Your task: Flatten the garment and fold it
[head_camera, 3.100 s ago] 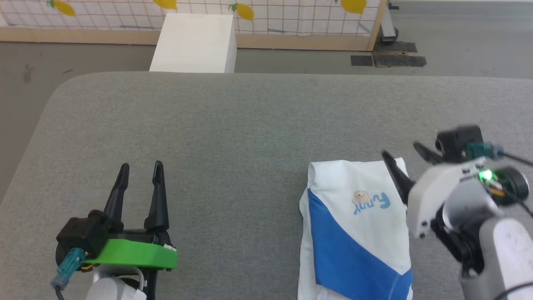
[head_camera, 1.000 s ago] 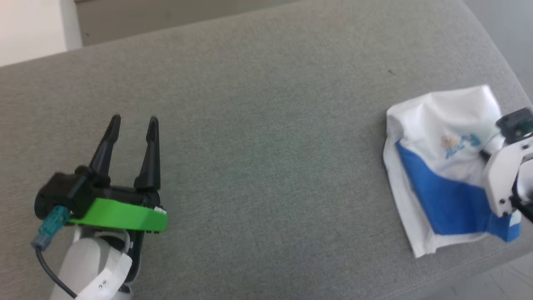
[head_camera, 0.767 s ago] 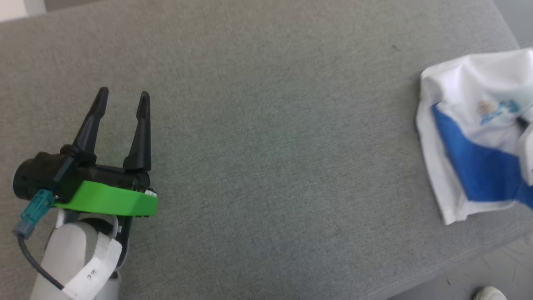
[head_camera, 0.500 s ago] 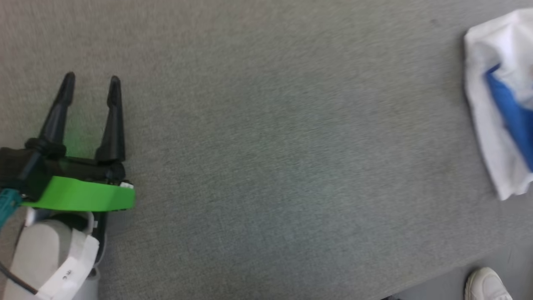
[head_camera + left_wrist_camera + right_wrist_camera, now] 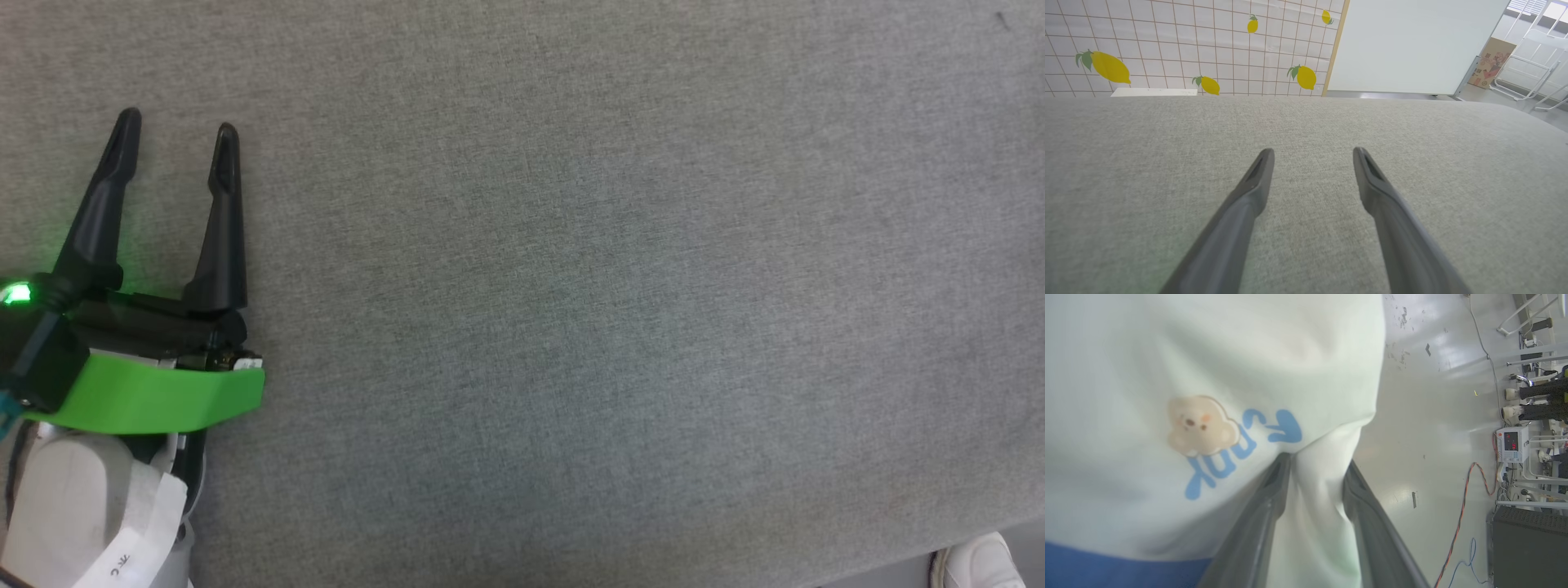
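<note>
Left claw [image 5: 178, 122] spread wide over grey cushion [image 5: 571, 286], right claw [image 5: 1317, 459] opening around a fold of garment [image 5: 1147, 355]

On the garment [image 5: 1167, 355], beside a little bear emblem [image 5: 1202, 426], there is blue lettering [image 5: 1241, 445] seen upside down. It starts with F, perhaps "Funny". Red digits glow on a white device [image 5: 1512, 444] — too small to read. The white tag [image 5: 122, 563] on the left forearm bears dark marks — illegible.
</note>
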You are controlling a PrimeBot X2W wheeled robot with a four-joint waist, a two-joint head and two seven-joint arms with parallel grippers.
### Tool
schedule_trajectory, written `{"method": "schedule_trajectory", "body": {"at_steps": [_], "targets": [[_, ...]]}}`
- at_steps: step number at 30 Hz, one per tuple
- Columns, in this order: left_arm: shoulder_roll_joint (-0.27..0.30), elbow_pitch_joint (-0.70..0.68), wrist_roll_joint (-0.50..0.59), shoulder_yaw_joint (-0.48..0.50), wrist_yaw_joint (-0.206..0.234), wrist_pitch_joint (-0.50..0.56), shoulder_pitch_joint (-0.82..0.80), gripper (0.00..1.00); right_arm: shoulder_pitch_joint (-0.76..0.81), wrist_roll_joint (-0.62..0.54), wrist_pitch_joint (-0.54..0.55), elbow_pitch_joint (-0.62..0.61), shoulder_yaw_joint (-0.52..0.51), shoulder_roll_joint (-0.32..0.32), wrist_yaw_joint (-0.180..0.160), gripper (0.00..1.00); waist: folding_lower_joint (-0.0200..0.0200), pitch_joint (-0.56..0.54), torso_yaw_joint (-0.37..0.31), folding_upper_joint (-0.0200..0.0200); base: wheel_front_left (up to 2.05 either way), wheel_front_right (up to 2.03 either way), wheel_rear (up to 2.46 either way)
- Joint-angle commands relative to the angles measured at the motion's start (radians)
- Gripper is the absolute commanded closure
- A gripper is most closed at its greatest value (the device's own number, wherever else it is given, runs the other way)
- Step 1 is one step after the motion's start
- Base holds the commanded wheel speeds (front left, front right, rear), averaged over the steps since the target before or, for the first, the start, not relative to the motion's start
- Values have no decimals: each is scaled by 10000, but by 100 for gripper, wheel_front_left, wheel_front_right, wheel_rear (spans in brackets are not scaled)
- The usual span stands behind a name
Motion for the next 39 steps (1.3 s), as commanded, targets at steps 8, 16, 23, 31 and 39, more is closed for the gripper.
{"method": "schedule_trajectory", "body": {"at_steps": [8, 16, 23, 31, 39], "targets": [[-356, 1465, -314, -271, 12, -598, 187, 0, -416, -97, -411, -152, 262, -707, -21, 0, 0, -1618, 134, 59, 0, 0, 0], [-924, 2640, -617, -318, 8, -1186, 286, 0, -836, 1436, -1105, -2195, 1493, -721, -21, 0, 0, -3667, 470, 59, 0, 0, 0], [-1327, 3107, -482, 95, 520, -1353, 610, 0, -395, 2960, -2427, -4226, 1817, 1006, -21, 0, 0, -5016, 877, 59, 0, 0, 0], [-1641, 3138, -417, 630, 939, -1386, 995, 0, 1624, 2446, -4722, -5996, 1291, 3927, -21, 0, 0, -5905, 1400, 59, 0, 0, 0], [-1870, 3274, -276, 650, 914, -1389, 1187, 0, 3933, 1156, -5986, -6764, 707, 6088, -21, 0, 0, -6397, 1996, 59, 0, 0, 0]]}}
